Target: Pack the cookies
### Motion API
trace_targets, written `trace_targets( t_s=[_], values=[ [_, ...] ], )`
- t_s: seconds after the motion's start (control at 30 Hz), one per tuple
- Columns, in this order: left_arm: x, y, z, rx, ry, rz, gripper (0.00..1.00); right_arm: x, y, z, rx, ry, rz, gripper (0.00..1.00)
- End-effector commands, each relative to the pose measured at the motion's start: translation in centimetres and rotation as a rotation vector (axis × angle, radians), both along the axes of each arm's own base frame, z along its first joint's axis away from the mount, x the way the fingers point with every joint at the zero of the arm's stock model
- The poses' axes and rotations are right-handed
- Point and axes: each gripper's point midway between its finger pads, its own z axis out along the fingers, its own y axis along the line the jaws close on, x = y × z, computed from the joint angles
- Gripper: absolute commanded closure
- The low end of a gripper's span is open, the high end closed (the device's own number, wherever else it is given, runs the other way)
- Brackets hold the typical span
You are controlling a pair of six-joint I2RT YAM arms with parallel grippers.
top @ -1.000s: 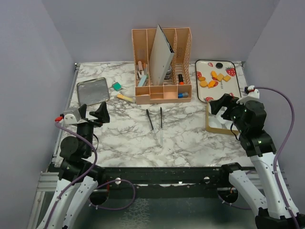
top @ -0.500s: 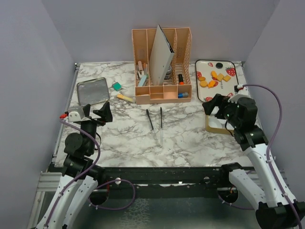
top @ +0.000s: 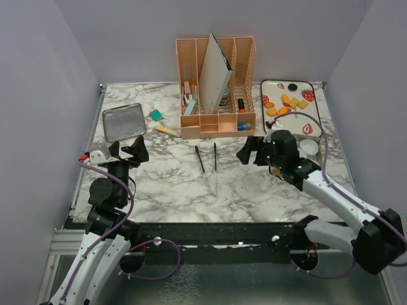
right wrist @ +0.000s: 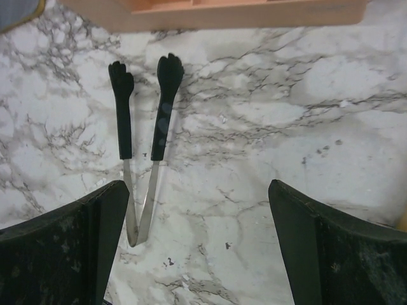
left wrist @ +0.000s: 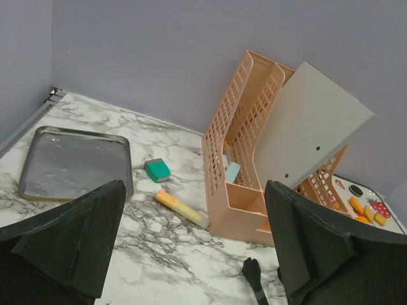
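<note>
Right claw (top: 250,152) hangs low over the middle of the white marble-patterned surface (top: 254,190), its two dark fingers (right wrist: 70,248) spread wide with nothing between them and nothing touching them. Its wrist camera looks straight down on a pair of metal tongs with black tips (right wrist: 143,152), which lie flat on the marble just left of the claw, black ends pointing far and the joined end near.

The left claw (top: 125,152) stands at the near left, equally wide apart and empty, with its fingers (left wrist: 70,241) raised above the marble.

The cookies (top: 286,105), small orange-yellow round and square pieces, lie loosely grouped on a white rectangular tray printed with red strawberries (top: 270,86) at the far right corner, well apart from both claws. Left of that tray stands a peach plastic desk organiser (top: 216,121) with a grey board leaning in it. A square shiny metal tray (top: 123,121) lies at the far left, and between it and the organiser lie a teal eraser (top: 155,115) and a yellow marker (top: 167,130).
</note>
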Motion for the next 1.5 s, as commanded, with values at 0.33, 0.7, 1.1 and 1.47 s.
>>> trace_targets(
  t_s=[0.33, 0.7, 1.1, 1.47],
  values=[
    [-0.2, 0.1, 0.3, -0.053, -0.025, 0.002, 0.01, 0.8, 11.9, -7.2, -0.133, 0.091, 0.051, 0.04],
    [0.4, -2.4, -2.4, -0.169, 0.100, -0.107, 0.03, 1.2, 13.2, -12.9, -0.316, 0.156, -0.014, 0.34],
    [1.6, -6.9, -8.5, -0.323, 0.341, -0.269, 0.06, 0.3, 13.2, -13.6, -0.286, 0.162, 0.011, 0.65],
    [2.1, -10.2, -13.7, -0.411, 0.535, -0.373, 0.08, 0.1, 13.4, -14.5, -0.293, 0.172, 0.042, 0.71]
  ],
)
